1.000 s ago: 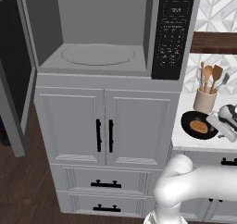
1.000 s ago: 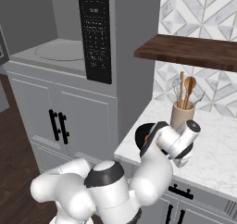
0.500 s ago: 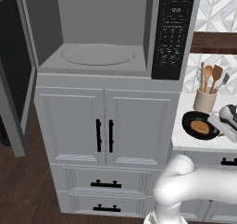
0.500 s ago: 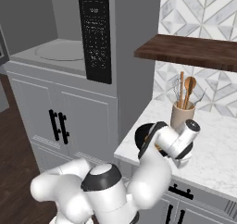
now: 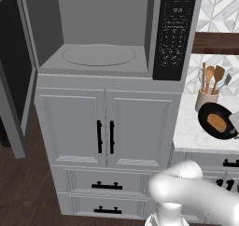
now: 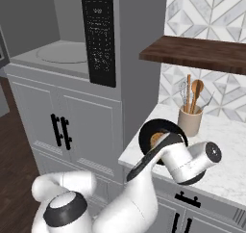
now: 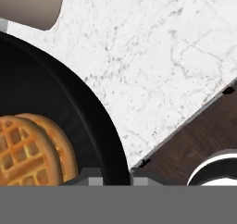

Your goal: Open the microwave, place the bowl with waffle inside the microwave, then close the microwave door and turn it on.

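The microwave (image 5: 107,33) stands open, its grey cavity and round turntable (image 5: 99,55) bare. The microwave door (image 5: 16,80) is swung out to the left. The black bowl (image 5: 205,115) hangs tilted just above the marble counter, with the golden waffle (image 5: 216,121) inside it. From the right base view the bowl (image 6: 150,131) and waffle (image 6: 156,138) sit partly behind the hand. My gripper (image 6: 166,148) is shut on the bowl's near rim. In the hand view the bowl (image 7: 69,107) and waffle (image 7: 32,149) are at lower left, with the gripper (image 7: 115,179) clamped on the rim.
A beige utensil crock (image 6: 190,121) stands right behind the bowl, under a dark wooden shelf (image 6: 202,54). The white marble counter (image 6: 226,135) ends at an edge beside the microwave column. Panelled cabinet doors (image 5: 107,127) and drawers lie below the microwave.
The bowl with the waffle has come up off the counter and tipped onto a slant, shifting slightly toward the robot. The microwave and its door have not moved.
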Available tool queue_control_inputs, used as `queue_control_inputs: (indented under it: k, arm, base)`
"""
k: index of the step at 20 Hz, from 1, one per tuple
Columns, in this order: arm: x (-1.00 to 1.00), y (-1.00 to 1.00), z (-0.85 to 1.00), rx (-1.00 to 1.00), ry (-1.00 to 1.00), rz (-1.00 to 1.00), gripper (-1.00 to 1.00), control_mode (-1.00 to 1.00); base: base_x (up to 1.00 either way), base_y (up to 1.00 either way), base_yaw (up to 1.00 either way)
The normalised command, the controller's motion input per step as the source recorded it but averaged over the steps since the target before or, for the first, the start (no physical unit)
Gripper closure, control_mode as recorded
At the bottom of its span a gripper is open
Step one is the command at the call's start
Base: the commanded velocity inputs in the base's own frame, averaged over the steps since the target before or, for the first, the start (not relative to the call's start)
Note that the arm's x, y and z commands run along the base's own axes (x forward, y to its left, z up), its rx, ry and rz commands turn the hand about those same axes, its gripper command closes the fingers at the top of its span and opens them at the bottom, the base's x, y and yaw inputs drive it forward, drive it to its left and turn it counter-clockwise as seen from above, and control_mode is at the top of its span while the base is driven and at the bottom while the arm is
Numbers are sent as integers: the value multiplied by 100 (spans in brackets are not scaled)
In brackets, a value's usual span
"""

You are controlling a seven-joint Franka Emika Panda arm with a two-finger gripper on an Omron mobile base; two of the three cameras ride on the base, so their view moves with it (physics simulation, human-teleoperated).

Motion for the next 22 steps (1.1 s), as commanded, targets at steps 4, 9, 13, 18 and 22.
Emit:
queue_control_inputs:
  k: [4,9,13,18,22]
  arm:
    - [-84,95,42,0,-22,-35,100,-100]
    - [-98,57,40,0,-13,-31,100,-100]
    - [-100,35,49,0,-1,-25,100,-100]
    - [-91,42,63,0,1,-10,100,-100]
    - [-86,56,72,0,1,0,100,-100]
  base:
    - [0,0,0]
    - [0,0,0]
    - [0,0,0]
    - [0,0,0]
    - [0,0,0]
